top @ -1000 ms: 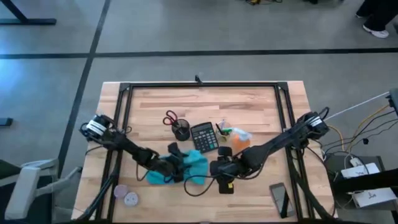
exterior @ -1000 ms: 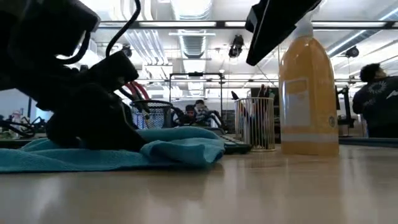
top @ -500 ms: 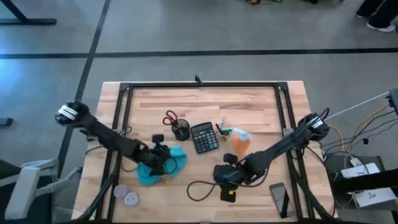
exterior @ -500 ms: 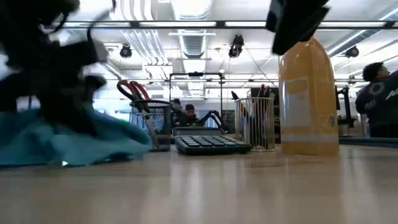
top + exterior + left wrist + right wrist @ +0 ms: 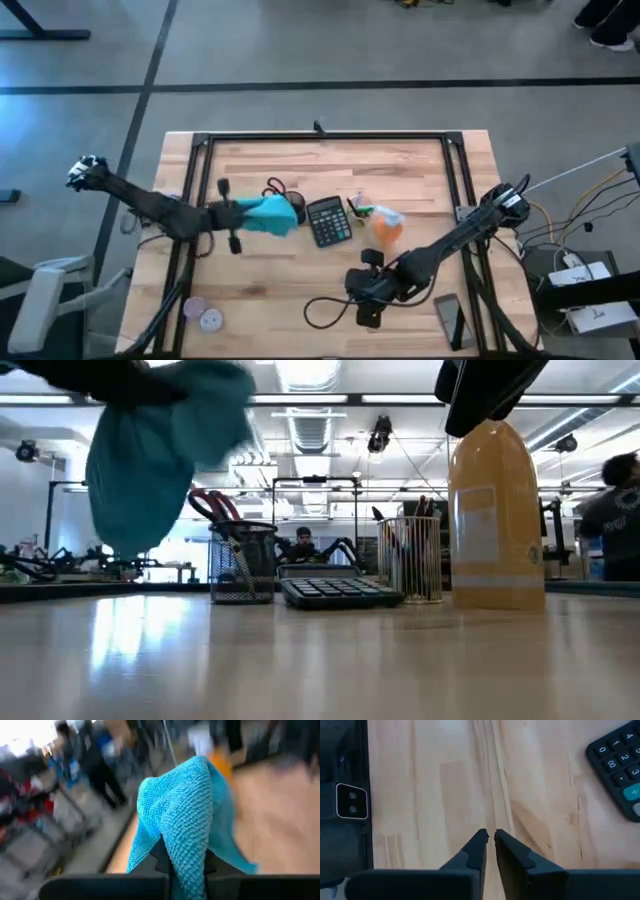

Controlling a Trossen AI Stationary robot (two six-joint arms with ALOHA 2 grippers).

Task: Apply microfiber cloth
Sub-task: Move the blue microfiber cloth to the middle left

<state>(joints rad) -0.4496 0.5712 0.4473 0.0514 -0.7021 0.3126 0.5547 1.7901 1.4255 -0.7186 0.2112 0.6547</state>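
The turquoise microfiber cloth (image 5: 272, 214) is bunched and off the table, hanging high at the left of the low view (image 5: 160, 450). My left gripper (image 5: 248, 214) is shut on it, left of the black calculator (image 5: 328, 220). My right gripper (image 5: 490, 836) is shut on nothing over bare wood near the table's front edge (image 5: 362, 288), right of the middle. My left gripper pinches a bunched fold of the cloth (image 5: 186, 854) between its two fingers (image 5: 161, 863), several layers together. It reaches in roughly level from the table's left. The cloth stands past the fingertips, droops below them, and is clear of the table.
An orange spray bottle (image 5: 388, 226) stands right of the calculator, a mesh cup with red scissors (image 5: 286, 202) left of it. A black cable (image 5: 322, 306) loops near the right gripper. A phone (image 5: 450, 320) lies near right, round discs (image 5: 200, 312) near left.
My left gripper has dragged the cloth along the table toward the left edge, then gone up and toward the far edge. The cloth, crumpled on the wood before, now hangs bunched and clear. My right gripper has drawn back a little toward the near edge.
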